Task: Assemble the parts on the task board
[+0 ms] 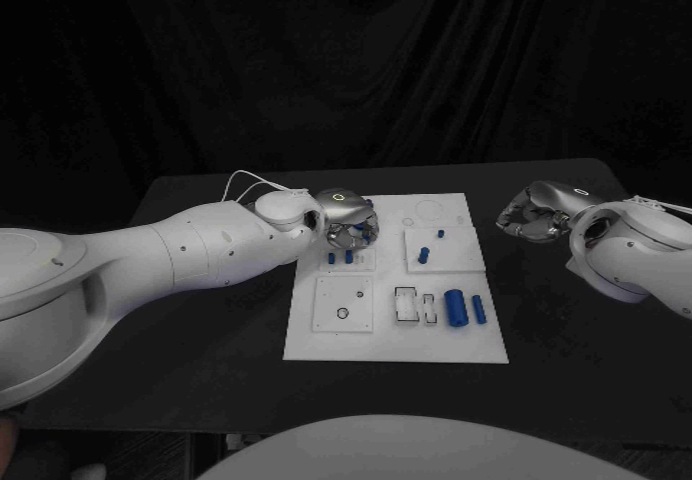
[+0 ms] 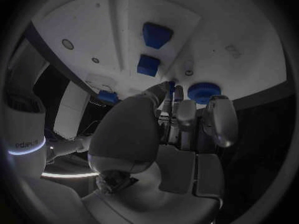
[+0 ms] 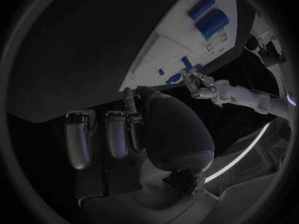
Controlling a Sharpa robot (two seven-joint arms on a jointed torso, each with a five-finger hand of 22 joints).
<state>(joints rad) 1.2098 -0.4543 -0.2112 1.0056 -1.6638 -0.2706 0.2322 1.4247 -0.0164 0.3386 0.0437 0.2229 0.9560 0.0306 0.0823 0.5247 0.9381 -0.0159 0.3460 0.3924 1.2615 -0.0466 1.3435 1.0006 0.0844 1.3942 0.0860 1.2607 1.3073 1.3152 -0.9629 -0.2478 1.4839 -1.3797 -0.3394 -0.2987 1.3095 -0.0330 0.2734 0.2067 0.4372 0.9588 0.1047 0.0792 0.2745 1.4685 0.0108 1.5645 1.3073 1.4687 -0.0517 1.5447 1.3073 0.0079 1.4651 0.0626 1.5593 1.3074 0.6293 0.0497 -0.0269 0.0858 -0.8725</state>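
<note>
Two blue cylinders (image 1: 462, 307) lie lengthwise on the task board (image 1: 397, 335); my left hand (image 1: 348, 222) hovers, gripping a blue part; my right hand (image 1: 531, 214) curls empty

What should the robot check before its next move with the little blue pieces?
1. Left hand over the task board: ok.
2. Left hand holding a part: ok.
3. Right hand away from the board, over the black table: ok.
4. Right hand holding nothing: ok.
5. Two blue cylinders lying on the board: ok.
</note>
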